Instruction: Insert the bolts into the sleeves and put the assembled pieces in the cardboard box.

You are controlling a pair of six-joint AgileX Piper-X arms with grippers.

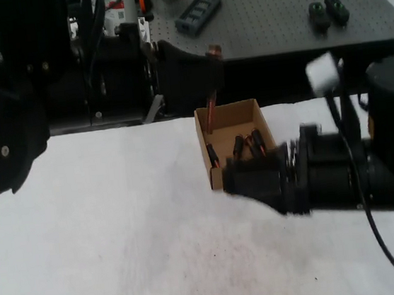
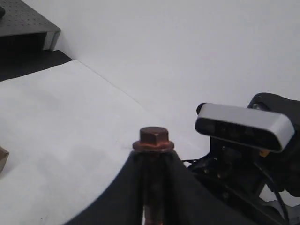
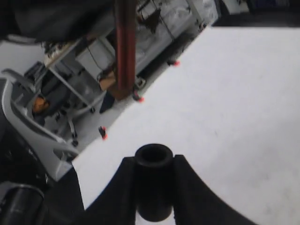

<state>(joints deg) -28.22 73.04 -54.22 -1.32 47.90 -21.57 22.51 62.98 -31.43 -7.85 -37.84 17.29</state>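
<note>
Mating step, both arms loaded.
High view: the copper bolt [image 1: 212, 114] hangs over the cardboard box [image 1: 202, 138]. Left wrist view: the left gripper [image 2: 153, 158] clamps it below the head. Right wrist view: the right gripper [image 3: 153, 163] pinches the black sleeve [image 3: 153, 187]; centre its bore on the shaft before pushing.

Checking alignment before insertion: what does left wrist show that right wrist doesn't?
Left wrist, not right wrist: the hex head of the bolt, clamped in the left gripper, and the other arm's camera. Right wrist, not left wrist: the black sleeve, open end visible, held in the right gripper. Both: the copper bolt (its shaft in right wrist) and the white cloth.
</note>
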